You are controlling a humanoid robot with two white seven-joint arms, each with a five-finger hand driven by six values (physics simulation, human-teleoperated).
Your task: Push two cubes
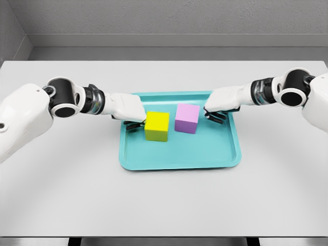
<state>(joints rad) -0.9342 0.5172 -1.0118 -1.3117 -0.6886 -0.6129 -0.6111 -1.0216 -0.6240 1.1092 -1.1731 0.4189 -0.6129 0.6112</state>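
Note:
A yellow cube (157, 125) and a pink cube (187, 118) stand side by side, a small gap between them, on a teal tray (179, 156). My left hand (134, 123) reaches in from the left, its curled fingers touching the yellow cube's left face. From the right comes my right hand (215, 115), fingers curled, just right of the pink cube with a narrow gap to it. Neither hand holds anything.
The tray lies in the middle of a grey-white table (61, 195). A grey wall (164, 20) rises behind the table's far edge. Nothing else stands on the table.

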